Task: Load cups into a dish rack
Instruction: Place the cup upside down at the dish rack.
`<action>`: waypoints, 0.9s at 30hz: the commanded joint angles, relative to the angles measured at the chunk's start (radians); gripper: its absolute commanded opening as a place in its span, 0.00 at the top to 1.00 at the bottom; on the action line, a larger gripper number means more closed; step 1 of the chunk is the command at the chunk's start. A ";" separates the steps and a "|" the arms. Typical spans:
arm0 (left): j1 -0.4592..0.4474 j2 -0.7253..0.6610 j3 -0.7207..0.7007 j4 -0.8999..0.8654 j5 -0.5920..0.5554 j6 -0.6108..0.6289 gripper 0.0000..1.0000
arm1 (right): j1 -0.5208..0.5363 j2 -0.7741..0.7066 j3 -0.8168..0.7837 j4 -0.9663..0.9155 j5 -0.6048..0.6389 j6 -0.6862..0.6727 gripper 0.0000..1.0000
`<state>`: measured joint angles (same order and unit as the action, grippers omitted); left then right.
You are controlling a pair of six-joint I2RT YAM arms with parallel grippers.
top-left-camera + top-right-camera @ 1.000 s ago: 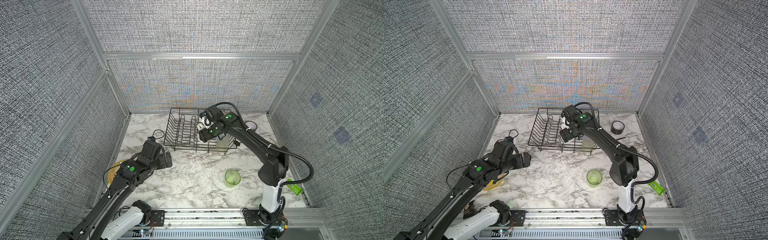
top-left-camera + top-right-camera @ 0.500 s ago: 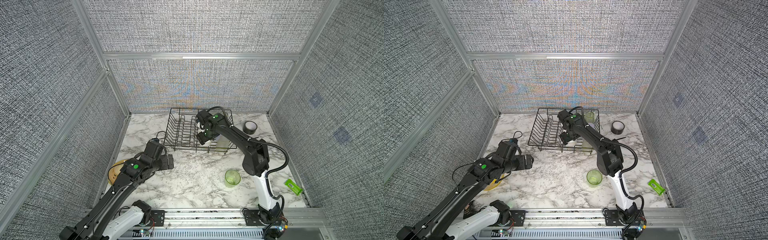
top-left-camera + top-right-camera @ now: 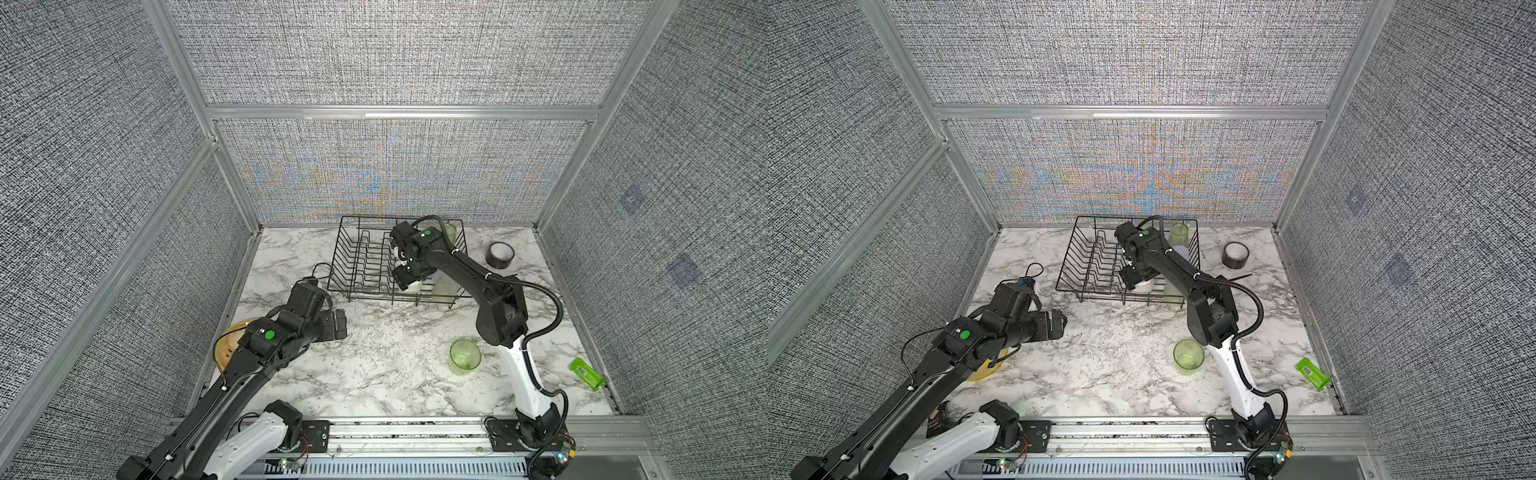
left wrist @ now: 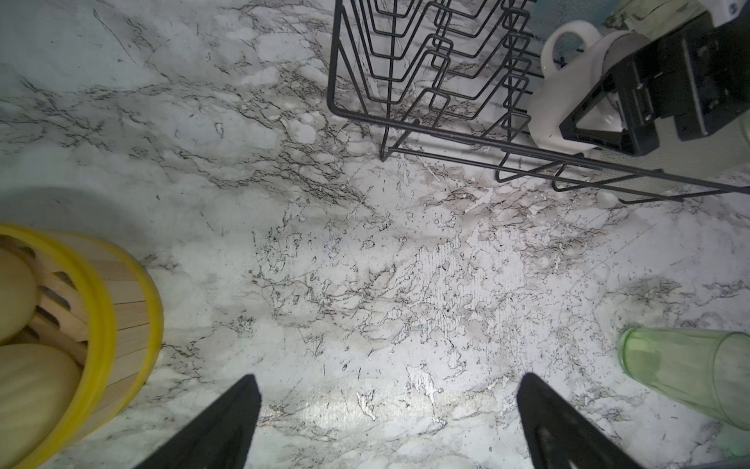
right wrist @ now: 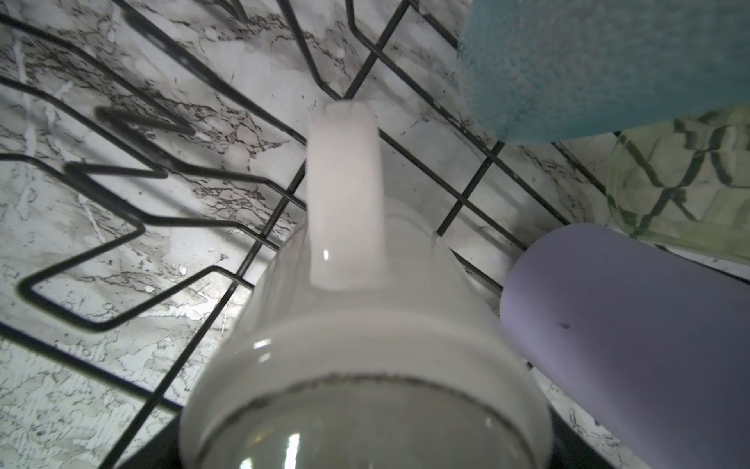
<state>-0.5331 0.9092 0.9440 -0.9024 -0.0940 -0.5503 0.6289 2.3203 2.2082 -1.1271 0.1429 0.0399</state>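
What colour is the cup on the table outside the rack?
The cup is translucent green, clearest in a top view.

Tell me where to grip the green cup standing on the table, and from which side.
Probably grip the green cup across its side wall just under the rim, coming in level from the left arm's side with the open left end effector. It stands upright, mouth up, nothing touching it, and its wall flares upward. The right end effector is closed on the white mug.
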 commanded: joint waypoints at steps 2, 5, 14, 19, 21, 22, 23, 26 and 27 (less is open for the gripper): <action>0.001 -0.007 0.002 -0.023 0.009 0.003 0.01 | 0.001 -0.003 0.012 -0.020 -0.014 -0.015 0.26; 0.001 -0.012 -0.001 -0.026 0.008 0.002 0.01 | 0.001 -0.007 0.012 -0.022 -0.012 -0.020 0.26; 0.001 -0.017 -0.011 -0.029 0.013 -0.007 0.01 | 0.000 -0.008 0.009 -0.025 0.000 -0.011 0.24; 0.001 -0.026 -0.009 -0.033 0.006 -0.008 0.01 | 0.000 -0.010 0.006 -0.019 0.008 -0.019 0.22; 0.001 -0.029 -0.008 -0.035 0.005 -0.009 0.01 | 0.001 -0.011 0.006 -0.011 0.017 -0.028 0.22; 0.001 -0.030 -0.009 -0.035 0.004 -0.010 0.01 | 0.001 -0.010 0.007 -0.001 0.028 -0.035 0.22; 0.000 -0.030 -0.010 -0.035 0.004 -0.011 0.01 | -0.001 -0.009 0.012 0.009 0.040 -0.041 0.22; 0.001 -0.030 -0.010 -0.035 0.006 -0.014 0.01 | -0.004 0.001 0.043 0.025 0.061 -0.063 0.23; 0.001 -0.030 -0.010 -0.038 0.008 -0.015 0.01 | -0.006 0.006 0.056 0.026 0.061 -0.069 0.23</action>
<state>-0.5331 0.8806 0.9344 -0.9310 -0.0830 -0.5579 0.6273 2.3245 2.2379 -1.1374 0.1738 -0.0021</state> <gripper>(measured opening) 0.994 0.842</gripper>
